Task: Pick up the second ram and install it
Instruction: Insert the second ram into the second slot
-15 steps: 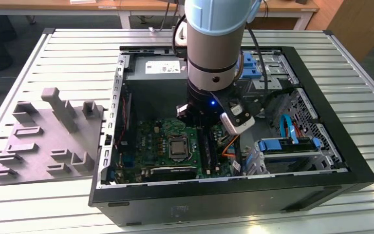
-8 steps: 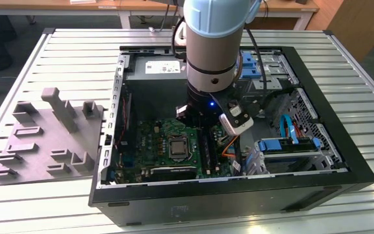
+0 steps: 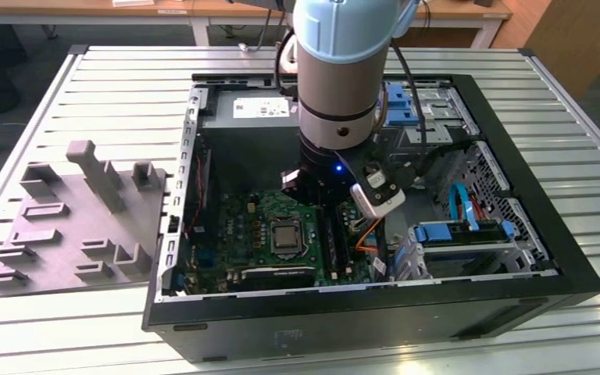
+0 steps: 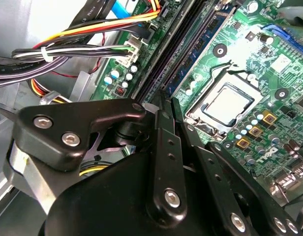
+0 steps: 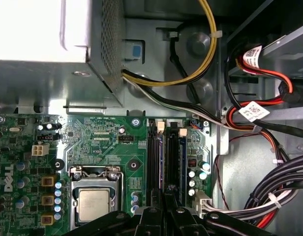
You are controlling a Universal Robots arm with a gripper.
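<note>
My gripper [image 3: 326,209] reaches down into the open computer case [image 3: 487,289], right over the long black memory slots [image 4: 183,46] beside the processor socket [image 5: 95,204]. Its two fingers [image 4: 160,132] are pressed close together, tips low at the slots in both wrist views. The second ram [image 5: 162,157] shows as a thin blue-green edge running along a slot straight out from my fingertips [image 5: 166,192], upright and in line with the slot. I cannot tell how deep it sits. Another bluish strip [image 5: 185,157] stands in the outermost slot.
The green motherboard [image 3: 243,234] lies on the case floor. The grey power supply [image 3: 248,117] is at the back, with bundled cables [image 5: 269,196] beside the slots. Drive cages with blue tabs [image 3: 456,230] fill the exterior view's right. A grey holder block [image 3: 71,219] sits outside the case.
</note>
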